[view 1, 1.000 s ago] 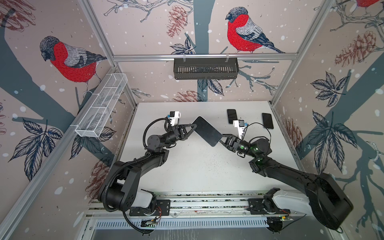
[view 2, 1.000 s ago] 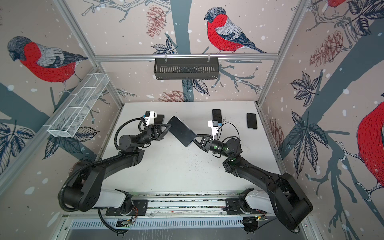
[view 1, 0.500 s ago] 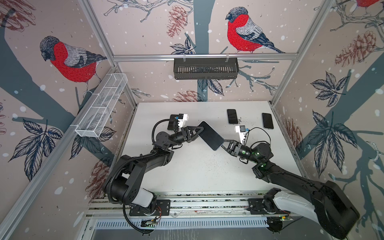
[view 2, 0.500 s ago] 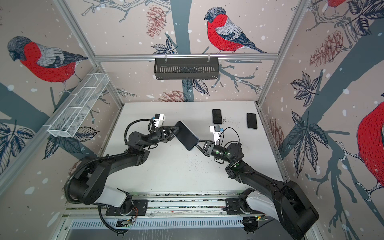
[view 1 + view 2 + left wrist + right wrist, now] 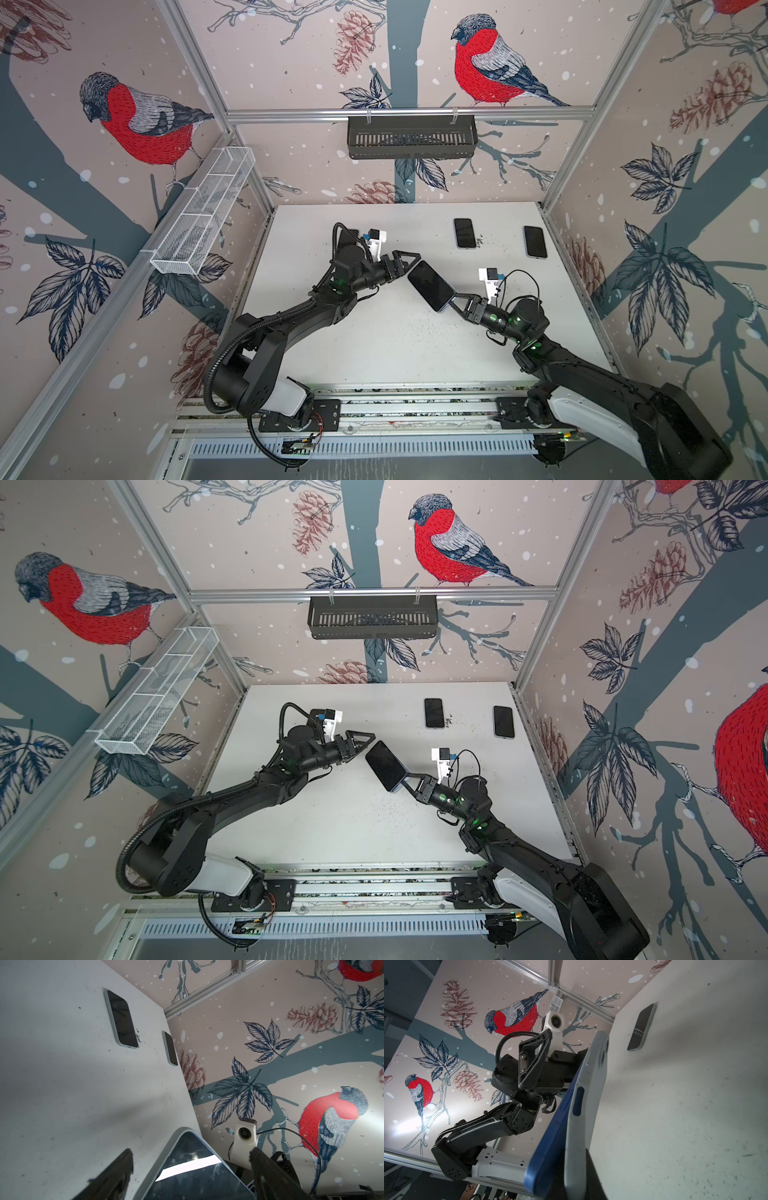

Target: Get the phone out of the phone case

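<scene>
Bullfinch-papered walls [image 5: 291,62], white tabletop [image 5: 395,345]

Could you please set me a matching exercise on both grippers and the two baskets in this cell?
Things: A left gripper; B right gripper; C black slatted basket; D white wire mesh basket.
States: 1 hanging from the back rail; 2 jaws open; 3 along the left wall; 4 jaws shut on the blue phone's pale grey case alone.
Pairs: A-2; B-4; C-1; D-3.

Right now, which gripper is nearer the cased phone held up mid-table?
Right. The right gripper is shut on one end of the phone's case alone, holding it up. The left gripper is open, its fingers straddling the phone's opposite end without gripping it.
</scene>
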Robot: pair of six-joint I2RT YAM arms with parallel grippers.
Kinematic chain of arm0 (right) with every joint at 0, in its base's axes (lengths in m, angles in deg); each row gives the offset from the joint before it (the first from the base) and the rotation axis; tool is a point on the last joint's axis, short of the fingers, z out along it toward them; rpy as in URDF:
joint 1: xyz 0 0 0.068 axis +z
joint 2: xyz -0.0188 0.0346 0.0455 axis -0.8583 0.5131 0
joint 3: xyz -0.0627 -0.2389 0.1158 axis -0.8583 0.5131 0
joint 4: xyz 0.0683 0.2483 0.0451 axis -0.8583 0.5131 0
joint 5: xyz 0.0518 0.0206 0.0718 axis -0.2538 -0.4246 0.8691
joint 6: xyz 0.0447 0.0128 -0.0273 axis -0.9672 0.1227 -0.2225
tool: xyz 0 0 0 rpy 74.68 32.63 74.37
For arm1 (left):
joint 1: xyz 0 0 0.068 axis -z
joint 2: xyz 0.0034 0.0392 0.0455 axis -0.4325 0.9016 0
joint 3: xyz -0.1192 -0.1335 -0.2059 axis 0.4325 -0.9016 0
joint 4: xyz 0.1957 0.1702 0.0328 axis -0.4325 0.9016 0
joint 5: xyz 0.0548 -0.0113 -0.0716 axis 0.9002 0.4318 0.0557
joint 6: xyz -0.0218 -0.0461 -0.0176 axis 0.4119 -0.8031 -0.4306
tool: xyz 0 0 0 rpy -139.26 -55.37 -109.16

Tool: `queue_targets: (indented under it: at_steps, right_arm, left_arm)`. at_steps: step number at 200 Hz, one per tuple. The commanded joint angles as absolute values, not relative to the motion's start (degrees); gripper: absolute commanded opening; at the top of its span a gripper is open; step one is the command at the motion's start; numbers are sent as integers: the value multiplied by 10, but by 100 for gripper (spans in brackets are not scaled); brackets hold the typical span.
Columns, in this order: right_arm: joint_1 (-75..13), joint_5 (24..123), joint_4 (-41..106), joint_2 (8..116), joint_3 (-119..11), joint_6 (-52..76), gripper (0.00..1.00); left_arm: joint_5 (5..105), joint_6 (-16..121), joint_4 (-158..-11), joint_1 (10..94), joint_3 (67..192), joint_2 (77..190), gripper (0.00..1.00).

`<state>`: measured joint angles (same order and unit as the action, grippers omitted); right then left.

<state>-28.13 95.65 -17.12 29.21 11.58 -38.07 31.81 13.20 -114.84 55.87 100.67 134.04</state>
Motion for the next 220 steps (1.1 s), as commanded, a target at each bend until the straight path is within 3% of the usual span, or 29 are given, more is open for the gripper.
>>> queue_targets:
  at_steps: [1,37,67,119,220]
  right_arm:
    - [-289,942,-190,281,126,-396,1]
    - [-312,947,-163,267,142,-403,1]
    - [-324,947,-146,252,153,-403,1]
    - [-330,949,-125,235,158,-399,1]
    - [-331,952,-116,218,163,-399,1]
  left_arm:
    - [401,224,-1047,572,1015,1326,88]
    - [486,335,-981,645,1041,1288,88]
    - [633,482,-855,760,1093,1261,88]
    - [712,603,-749,889,1142,1272,78]
    - [760,602,-711,908,1223,1389,66]
